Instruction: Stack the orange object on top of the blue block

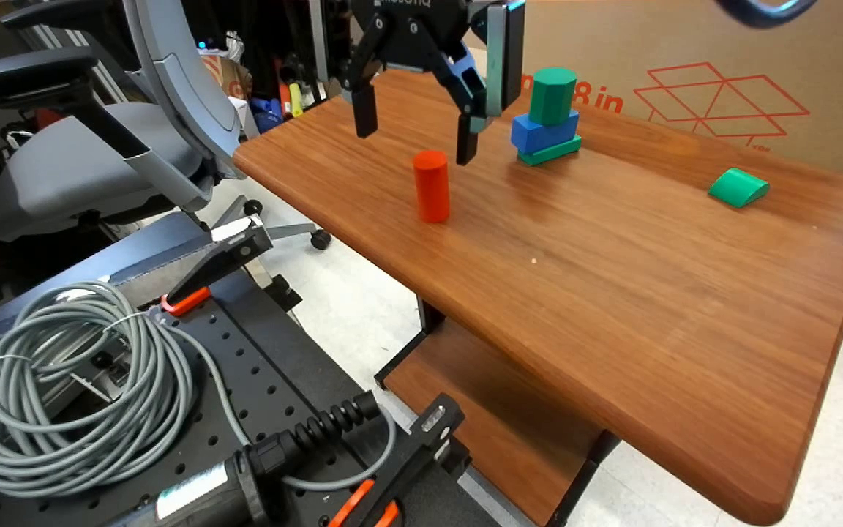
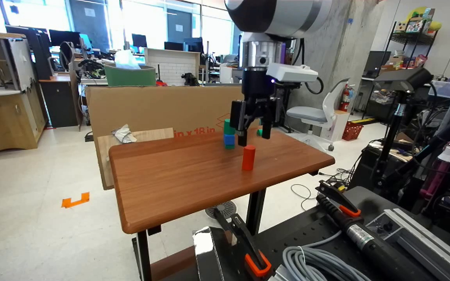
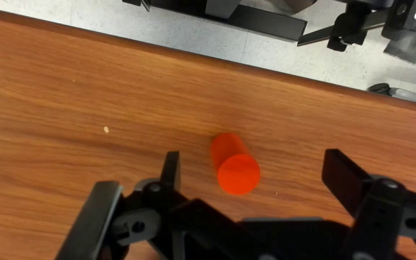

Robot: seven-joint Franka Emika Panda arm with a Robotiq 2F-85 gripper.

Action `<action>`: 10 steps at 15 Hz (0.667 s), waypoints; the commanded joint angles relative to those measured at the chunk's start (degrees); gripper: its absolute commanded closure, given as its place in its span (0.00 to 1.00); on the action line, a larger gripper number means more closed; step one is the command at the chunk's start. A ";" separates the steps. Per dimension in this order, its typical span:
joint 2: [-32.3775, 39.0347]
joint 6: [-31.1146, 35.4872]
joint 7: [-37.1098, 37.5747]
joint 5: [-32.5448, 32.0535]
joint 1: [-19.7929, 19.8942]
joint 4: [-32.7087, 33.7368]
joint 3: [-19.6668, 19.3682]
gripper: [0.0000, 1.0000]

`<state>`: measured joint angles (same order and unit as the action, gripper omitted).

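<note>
The cylinder [image 1: 432, 188] stands on the tabletop [image 1: 648, 293], pretty close to an edge. In an exterior view, behind it and to the right: bottom block [image 1: 549, 152], middle block [image 1: 544, 133] on that, top piece [image 1: 553, 95] on that. A loose block [image 1: 739, 188] lies farther right, well apart. There's cardboard [image 1: 721, 91] behind the tabletop. The claw [image 1: 416, 139] hangs higher up, cylinder showing between its fingers [image 3: 343, 180] in the wrist view.

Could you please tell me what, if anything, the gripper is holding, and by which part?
Nothing is held: the gripper is open, and the orange cylinder stands upright on the table, clear of both fingers.
</note>
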<state>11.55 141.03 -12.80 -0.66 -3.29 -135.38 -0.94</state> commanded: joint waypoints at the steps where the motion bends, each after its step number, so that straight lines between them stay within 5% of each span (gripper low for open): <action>1: 4.50 0.53 2.46 0.34 0.96 3.90 1.45 0.00; 9: 10.99 -0.53 7.08 -1.64 0.07 8.40 1.39 0.01; 10: 11.27 -0.57 7.34 -1.72 -0.04 8.59 1.44 0.26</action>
<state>20.97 141.01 -7.76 -0.93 -3.37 -128.93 -0.04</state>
